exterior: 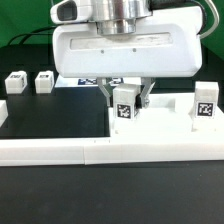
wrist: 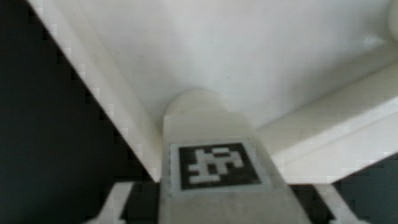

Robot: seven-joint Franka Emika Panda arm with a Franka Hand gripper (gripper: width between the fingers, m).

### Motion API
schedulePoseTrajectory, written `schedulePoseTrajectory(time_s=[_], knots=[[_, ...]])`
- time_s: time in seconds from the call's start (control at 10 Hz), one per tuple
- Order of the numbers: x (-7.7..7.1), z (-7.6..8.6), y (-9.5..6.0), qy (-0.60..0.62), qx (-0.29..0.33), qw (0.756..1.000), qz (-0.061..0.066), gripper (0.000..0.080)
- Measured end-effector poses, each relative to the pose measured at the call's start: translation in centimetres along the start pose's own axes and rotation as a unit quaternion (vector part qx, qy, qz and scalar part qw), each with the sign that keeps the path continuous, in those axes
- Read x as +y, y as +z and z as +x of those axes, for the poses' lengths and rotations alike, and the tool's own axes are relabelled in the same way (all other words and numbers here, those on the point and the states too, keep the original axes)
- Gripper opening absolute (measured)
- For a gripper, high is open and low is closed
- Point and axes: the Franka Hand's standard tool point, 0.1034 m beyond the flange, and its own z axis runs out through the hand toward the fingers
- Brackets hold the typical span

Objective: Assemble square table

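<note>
- Far-left leg block (exterior: 15, 82): small and white, with its tag facing the camera; it lies on the dark counter (exterior: 50, 115) at the exterior view's left.
- Second leg block (exterior: 43, 80): just beside the first and apart from it, also lying on its side.
- Marker board (exterior: 88, 83): lies flat on the counter behind; only some of its tags show (the rest are hidden by the white housing (exterior: 125, 50) above the fingers).
- Fingers (exterior: 147, 96): narrow, one on each side of the held leg block (exterior: 125, 104), clamping it upright with its tag outward. The wrist view shows the same block (wrist: 217, 160) from above.
- Square slab (exterior: 165, 128): lies flat at the exterior view's right, against the border wall (exterior: 60, 152). The held block sits at its left end (whether they touch cannot be told). In the wrist view the slab (wrist: 267, 60) fills the background, with the counter (wrist: 36, 120) dark alongside.
- Right leg block (exterior: 205, 103): upright at the slab's far right.
</note>
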Motion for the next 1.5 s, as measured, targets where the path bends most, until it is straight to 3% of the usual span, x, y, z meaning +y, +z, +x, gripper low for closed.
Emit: schedulePoseTrajectory(time_s=[0.2, 0.3, 0.5, 0.7, 0.8, 0.9, 1.1, 1.5], knots=[[0.03, 0.12, 0.03, 0.162, -0.003, 0.987, -0.007, 0.029], [0.06, 0.09, 0.07, 0.236, -0.006, 0.972, -0.002, 0.029], [0.03, -0.01, 0.17, 0.407, -0.018, 0.913, 0.018, 0.0291], [-0.14, -0.17, 0.2, 0.47, -0.015, 0.882, 0.022, 0.0291], [-0.1, -0.15, 0.2, 0.462, -0.015, 0.886, 0.022, 0.0312], [-0.1, -0.25, 0.26, 0.419, -0.013, 0.908, 0.019, 0.0312], [-0.27, -0.59, 0.25, 0.244, -0.005, 0.97, 0.005, 0.0607], [-0.05, -0.32, 0.17, 0.068, -0.003, 0.998, 0.001, 0.0648]])
